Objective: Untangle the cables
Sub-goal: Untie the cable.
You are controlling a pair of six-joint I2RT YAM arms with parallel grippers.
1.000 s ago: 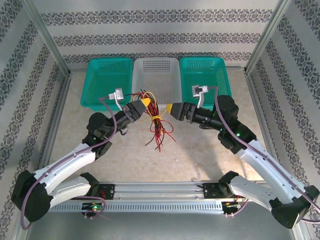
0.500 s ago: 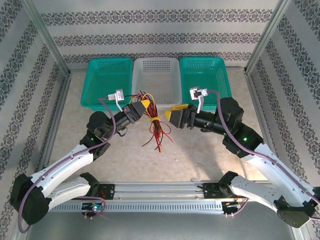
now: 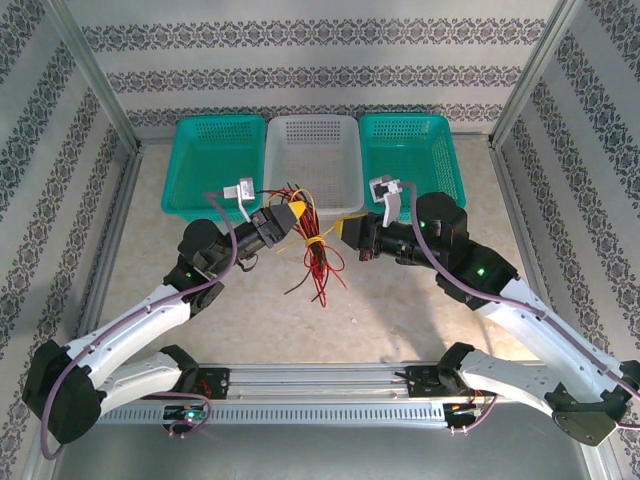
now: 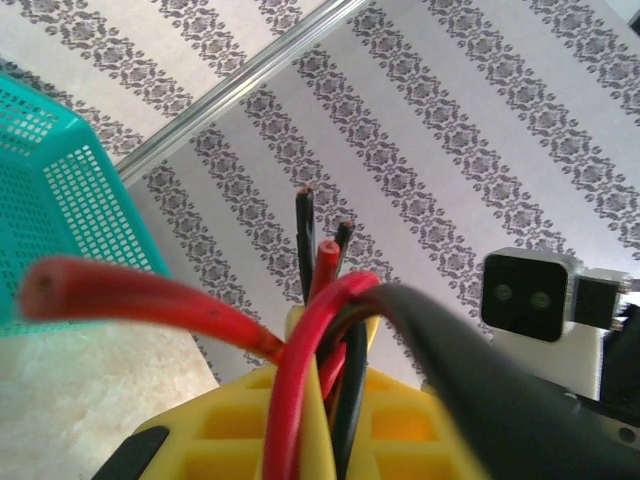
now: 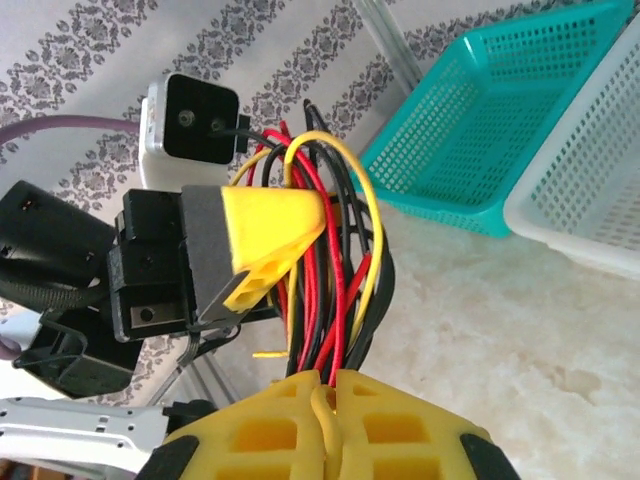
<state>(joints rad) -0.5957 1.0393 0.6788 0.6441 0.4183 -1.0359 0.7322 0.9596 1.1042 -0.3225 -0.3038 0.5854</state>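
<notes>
We see cables (image 3: 318,255) bundled between arms, near white basket (image 3: 312,150). Far end: left gripper (image 3: 291,213) pinched shut on it; right gripper (image 3: 344,231) closed on strands just beside, on bundle's right. Long axis runs toward bases.

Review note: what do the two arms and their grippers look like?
The left arm and right arm have white shells with black joints. The left gripper and right gripper have black bodies and yellow ribbed fingers. A purple cable feeds each grey wrist camera.
</notes>
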